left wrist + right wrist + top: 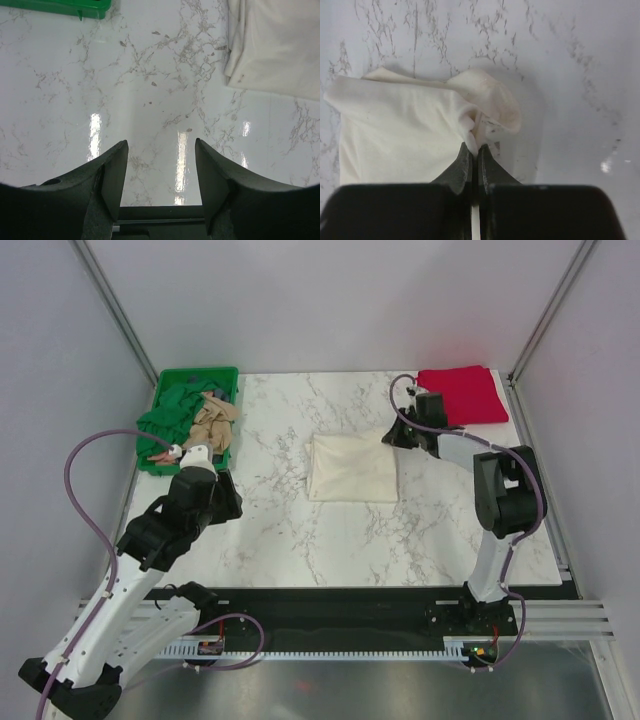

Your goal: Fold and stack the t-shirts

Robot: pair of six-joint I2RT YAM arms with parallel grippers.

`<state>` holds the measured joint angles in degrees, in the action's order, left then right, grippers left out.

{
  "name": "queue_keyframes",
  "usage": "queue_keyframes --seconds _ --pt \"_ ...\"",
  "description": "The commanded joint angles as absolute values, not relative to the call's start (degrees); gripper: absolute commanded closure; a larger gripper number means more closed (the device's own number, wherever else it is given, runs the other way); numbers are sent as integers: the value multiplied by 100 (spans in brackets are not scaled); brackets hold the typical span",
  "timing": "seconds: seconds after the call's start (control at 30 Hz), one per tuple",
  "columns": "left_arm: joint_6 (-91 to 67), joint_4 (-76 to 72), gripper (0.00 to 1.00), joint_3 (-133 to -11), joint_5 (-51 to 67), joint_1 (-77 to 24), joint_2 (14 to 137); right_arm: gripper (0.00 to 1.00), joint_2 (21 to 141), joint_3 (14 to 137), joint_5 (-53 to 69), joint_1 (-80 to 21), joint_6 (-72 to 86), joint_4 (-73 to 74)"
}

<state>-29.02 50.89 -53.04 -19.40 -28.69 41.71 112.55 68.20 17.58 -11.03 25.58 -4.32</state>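
Right gripper (474, 148) tight on folded cream-white t-shirt (395, 130), long axis left-right.

My left arm (150, 535) reaches from the near left toward the far left, and the left gripper (160, 147) points down with its jaws standing apart. My right arm (505, 495) stands upright and bends left at the far side. The right gripper (474, 150) is pinched tight on a fold of the cream-white t-shirt (400, 130).
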Motion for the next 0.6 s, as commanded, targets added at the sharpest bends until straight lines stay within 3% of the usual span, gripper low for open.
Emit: queue_keyframes --seconds 0.0,0.33,0.57 --pt "-2821 4992 36 -5291 -2048 -2856 4105 100 10417 7575 661 -1072 1206 1008" --pt "-2900 4983 37 -5203 -1942 -2865 4034 100 10072 8287 -1273 -879 -121 1187" --pt "-2857 4957 39 -5203 -1898 -2865 4271 100 10037 8411 -1933 -783 -887 55"
